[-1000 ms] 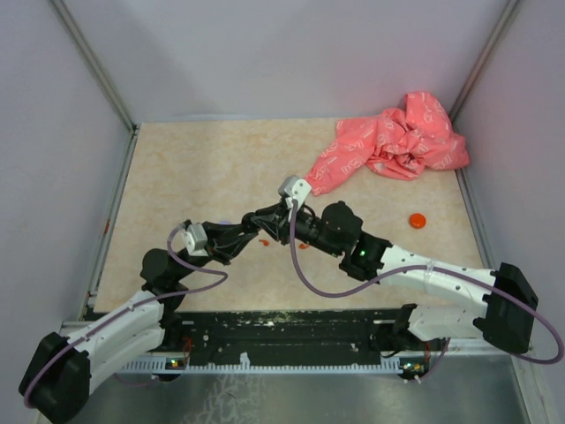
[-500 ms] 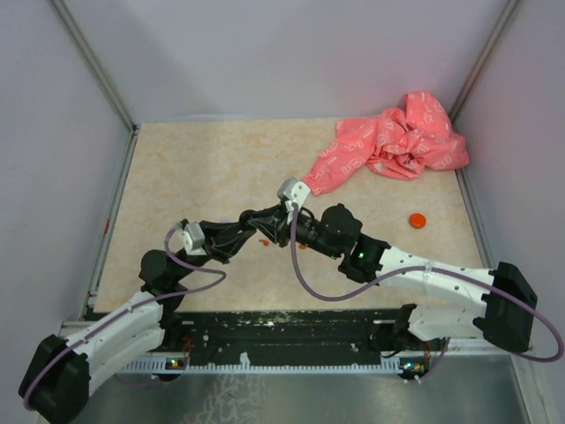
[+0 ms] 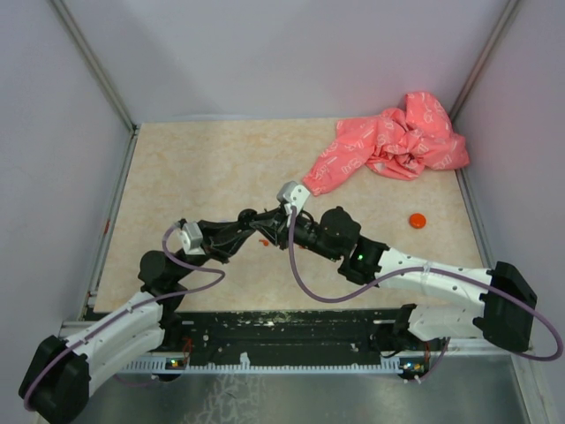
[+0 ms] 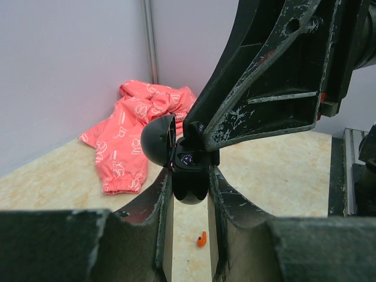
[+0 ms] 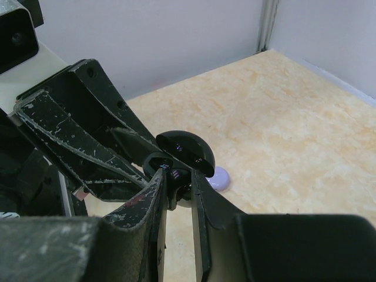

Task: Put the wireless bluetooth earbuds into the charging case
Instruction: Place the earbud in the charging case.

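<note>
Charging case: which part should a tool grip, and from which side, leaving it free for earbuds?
Grip the charging case by its rounded lower body, across both flanks, coming from its closed bottom end, as the left tool does. Its lid stands open at one upper edge beside the cavity, so both likely stay free.

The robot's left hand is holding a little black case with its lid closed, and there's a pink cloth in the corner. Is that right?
Not quite. The lid is open, tipped back from the black case, as the left wrist view shows. The rest holds: the left gripper holds the case, and the pink cloth lies in the corner.
</note>
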`<act>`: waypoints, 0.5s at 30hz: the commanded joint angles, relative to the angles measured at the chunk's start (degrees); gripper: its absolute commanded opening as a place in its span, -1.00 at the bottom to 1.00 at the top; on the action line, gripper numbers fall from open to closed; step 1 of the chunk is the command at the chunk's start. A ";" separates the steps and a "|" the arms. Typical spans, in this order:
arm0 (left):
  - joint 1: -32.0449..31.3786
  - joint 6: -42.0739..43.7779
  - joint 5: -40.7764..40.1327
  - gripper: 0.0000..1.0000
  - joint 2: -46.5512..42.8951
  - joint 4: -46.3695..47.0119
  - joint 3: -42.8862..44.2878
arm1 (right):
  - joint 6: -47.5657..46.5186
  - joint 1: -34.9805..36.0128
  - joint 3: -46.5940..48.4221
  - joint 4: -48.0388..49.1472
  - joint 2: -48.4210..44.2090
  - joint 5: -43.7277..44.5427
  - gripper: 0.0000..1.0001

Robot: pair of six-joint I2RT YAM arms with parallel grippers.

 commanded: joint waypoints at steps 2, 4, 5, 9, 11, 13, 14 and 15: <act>0.03 0.17 0.31 -1.00 0.46 1.99 0.35 | 0.54 0.89 0.30 3.02 -2.76 -1.37 -0.66; 0.10 0.19 0.33 -1.00 0.75 1.78 0.42 | 0.47 0.93 -0.04 3.86 -3.62 -0.85 -0.66; 0.06 0.11 0.48 -1.00 0.81 1.78 0.42 | 0.50 0.90 -0.24 4.25 -3.92 -0.54 -0.66; 0.02 0.03 1.08 -1.00 1.01 1.75 0.65 | 0.34 0.89 0.08 4.35 -4.11 -0.11 -0.66; 0.09 -0.15 1.45 -1.00 0.93 1.76 0.68 | 0.17 0.89 0.16 4.40 -3.63 -0.12 -0.66; 0.06 -0.29 2.20 -1.00 0.95 1.85 0.76 | 0.09 0.91 -0.17 4.91 -2.92 0.30 -0.66; 0.09 -0.36 2.51 -1.00 0.92 1.85 0.91 | 0.17 0.89 -0.27 5.09 -2.69 0.40 -0.66; 0.10 -0.46 2.91 -1.00 1.01 1.91 0.96 | 0.31 0.95 -0.37 5.35 -2.42 0.42 -0.66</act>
